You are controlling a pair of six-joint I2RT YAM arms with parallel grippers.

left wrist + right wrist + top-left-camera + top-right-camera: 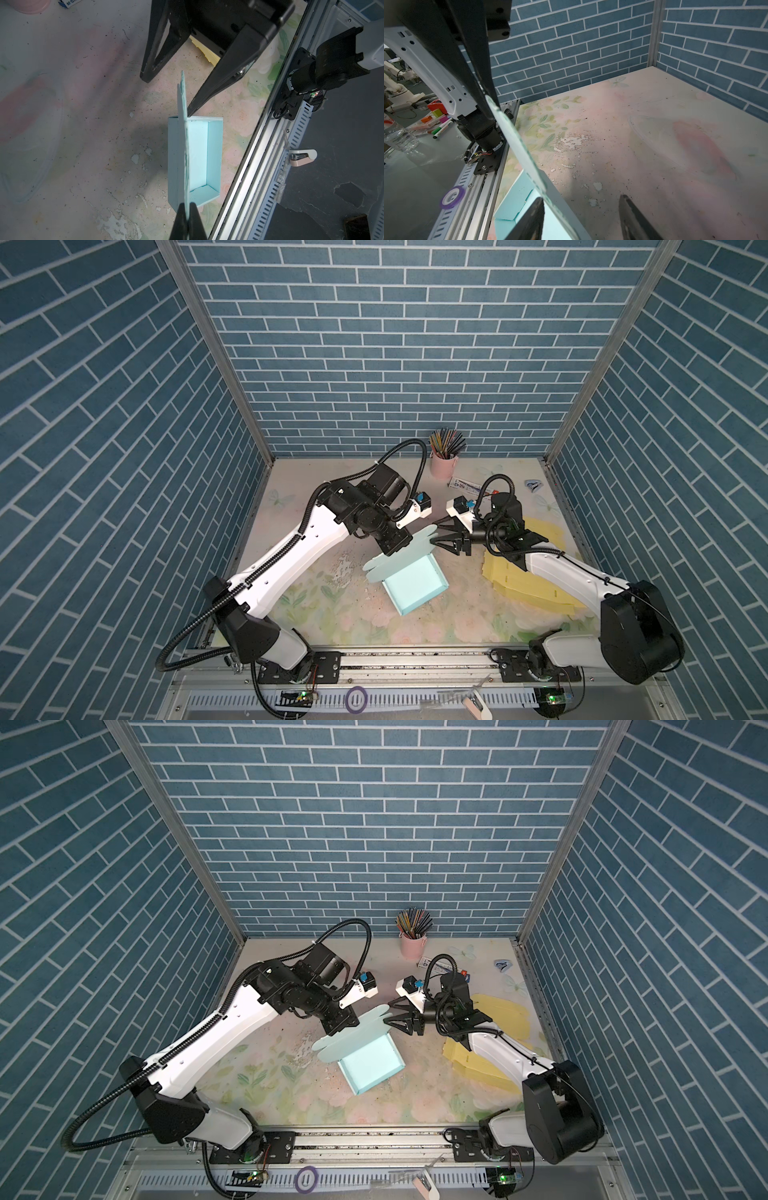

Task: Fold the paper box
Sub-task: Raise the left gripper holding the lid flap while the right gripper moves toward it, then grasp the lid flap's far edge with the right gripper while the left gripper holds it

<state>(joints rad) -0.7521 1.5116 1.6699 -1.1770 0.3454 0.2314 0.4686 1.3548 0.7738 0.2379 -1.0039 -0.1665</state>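
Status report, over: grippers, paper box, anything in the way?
Left gripper shut on lid flap. Right gripper open, astride the flap's other end. Box walls up. Nothing in the way; yellow sheets lie aside.

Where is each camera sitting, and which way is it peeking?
Top views: high over the front rail, looking down on the table; both arms show.
Left wrist: on the left arm, looking down past its left gripper, shut on the lid flap, into the blue paper box; the right gripper faces it.
Right wrist: on the right arm, looking across the table toward the left arm; its open jaws straddle the flap.
Shared: both wrist views see that flap and the other arm's gripper.
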